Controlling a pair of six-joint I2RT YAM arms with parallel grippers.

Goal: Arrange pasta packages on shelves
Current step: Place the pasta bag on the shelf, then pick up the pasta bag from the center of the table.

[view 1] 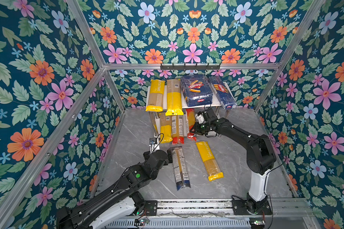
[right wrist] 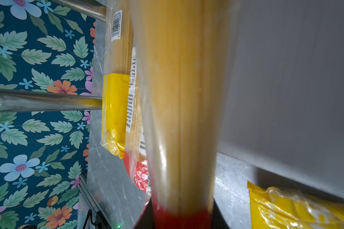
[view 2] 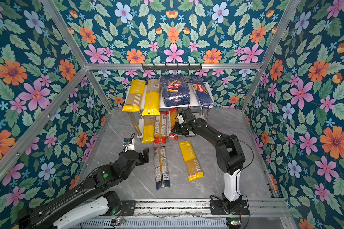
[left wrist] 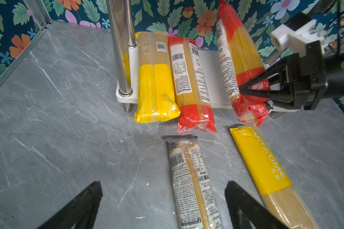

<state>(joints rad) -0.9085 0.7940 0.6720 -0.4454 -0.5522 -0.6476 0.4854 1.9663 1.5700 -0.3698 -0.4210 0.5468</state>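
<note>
Two grippers: right gripper [left wrist: 244, 92] clamps a red-ended clear plastic spaghetti bag [left wrist: 239, 65], tilted over the white lower shelf board [left wrist: 211, 65]; left gripper [left wrist: 163, 200] gapes wide, its twelve o'clock facing the rack.

- I see grey marbled bench [view 1: 236, 178], white shelves [view 1: 218, 103].
- Dark-blue rigatoni bag [view 1: 196, 90], yellow spaghetti bag [view 1: 209, 159], red-ended spaghetti bag [left wrist: 240, 65].
- Teal floral walls [view 1: 38, 79], upper left of frame.

Four packs lie on the rack's [view 1: 219, 103] top board, the Barilla rigatoni bag [view 1: 196, 90] among them; the right gripper [view 1: 195, 130] grips a red spaghetti bag [view 1: 190, 121] at the lower board; two packs lie on the marble table [view 1: 236, 158].
</note>
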